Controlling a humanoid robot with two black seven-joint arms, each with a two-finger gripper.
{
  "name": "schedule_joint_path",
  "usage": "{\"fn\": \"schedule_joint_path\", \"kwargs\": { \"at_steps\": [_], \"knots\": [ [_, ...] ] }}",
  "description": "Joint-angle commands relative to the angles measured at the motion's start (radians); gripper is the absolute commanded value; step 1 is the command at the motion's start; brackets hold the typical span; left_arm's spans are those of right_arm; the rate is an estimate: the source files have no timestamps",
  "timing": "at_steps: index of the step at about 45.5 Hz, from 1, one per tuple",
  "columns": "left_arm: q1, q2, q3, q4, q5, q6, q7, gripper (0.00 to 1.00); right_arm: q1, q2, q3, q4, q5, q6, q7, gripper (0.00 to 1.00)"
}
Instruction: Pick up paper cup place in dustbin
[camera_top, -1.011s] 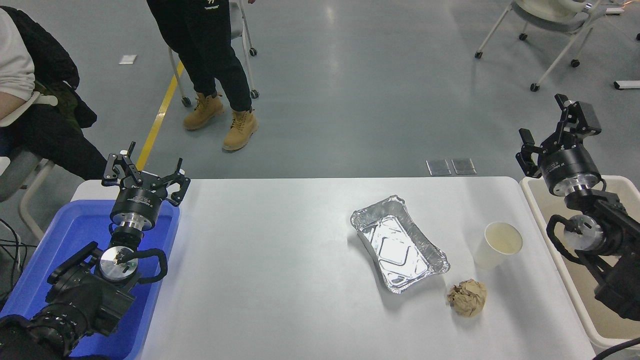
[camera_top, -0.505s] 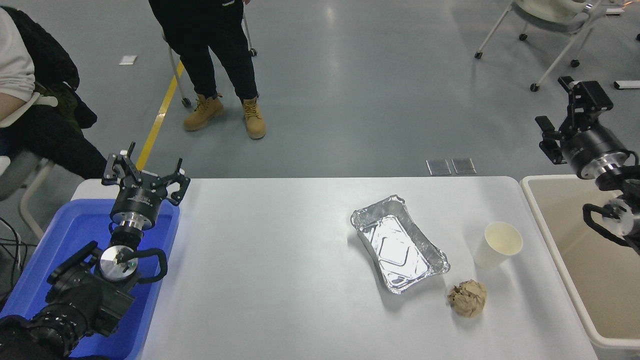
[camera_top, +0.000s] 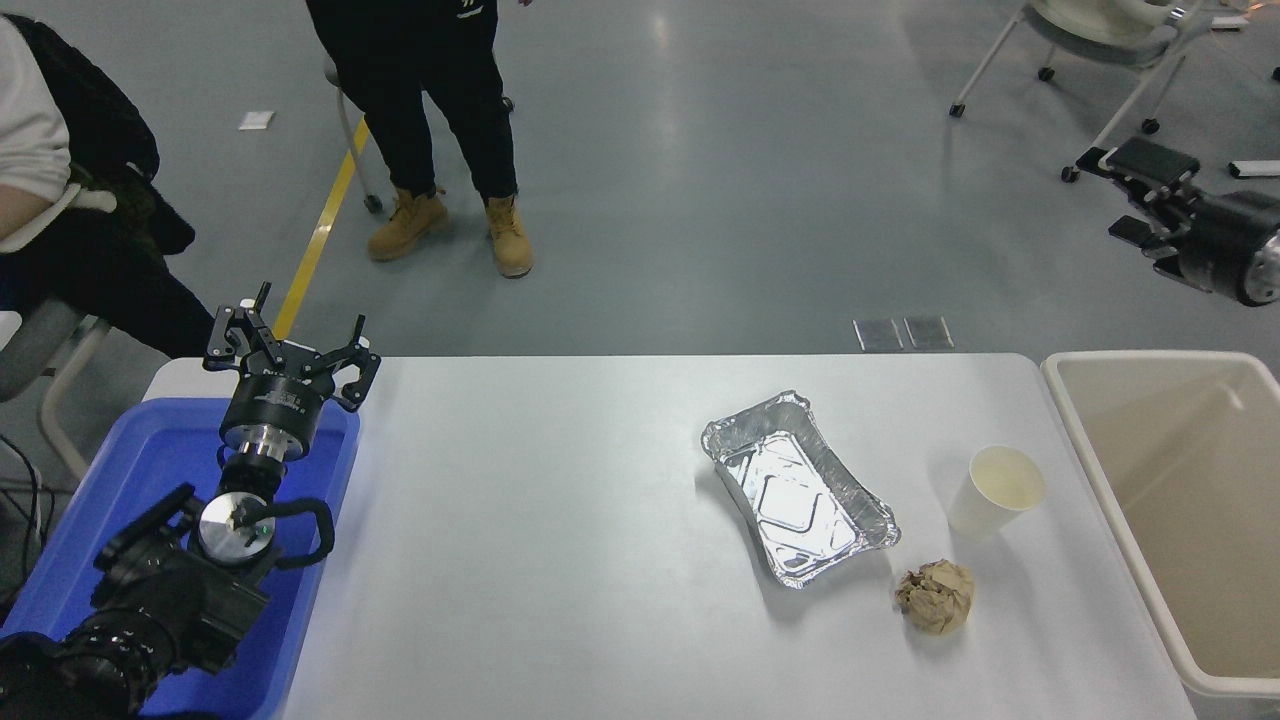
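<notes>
the right black gripper is at the right edge, high above the floor beyond the large beige plastic dustbin. its two flat fingers stand apart, open, and hold nothing. it points to the left, away from the dustbin.

the small white paper cup with a cream inside stands upright on the white table, just left of the dustbin and not touching it. one crumpled brown paper ball lies near the cup, further from the dustbin, and one silver foil tray lies left of the cup, tilted, apart from both.

the left black gripper is parked far from the dustbin, over one bright blue plastic bin, with its fingers spread open and empty.

the table is smooth and plain. behind it is a grey shiny floor with a yellow line. one person in black trousers and tan boots stands there, a second person sits at the far left, and one white chair on wheels stands beyond the dustbin.

compared with half a second ago, the right arm has drawn back to the right and upward; now only the gripper and the wrist are in view, and the dustbin is fully uncovered. the cup, the ball and the tray did not move. the standing person has stepped slightly.
</notes>
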Motion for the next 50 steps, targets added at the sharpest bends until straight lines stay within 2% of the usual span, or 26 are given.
{"fn": "schedule_joint_path", "kwargs": {
  "at_steps": [1,14,23,39,50],
  "knots": [
    [0.0,0.0,0.0,0.0,0.0,0.001,0.0,0.99,0.254,0.102,-0.411,0.005,-0.002,0.108,-0.04,1.0],
    [0.0,-0.001,0.0,0.0,0.0,0.002,0.0,0.99,0.401,0.28,-0.629,0.031,-0.004,0.256,-0.04,1.0],
    [0.0,-0.001,0.0,0.0,0.0,0.001,0.0,0.99,0.489,0.373,-0.684,0.123,-0.005,0.337,-0.038,1.0],
    [0.0,-0.001,0.0,0.0,0.0,0.002,0.0,0.99,0.552,0.415,-0.617,0.174,-0.004,0.404,-0.038,1.0],
    [0.0,0.0,0.0,0.0,0.0,0.002,0.0,0.99,0.581,0.464,-0.681,0.22,-0.007,0.527,-0.041,1.0]
  ]
}}
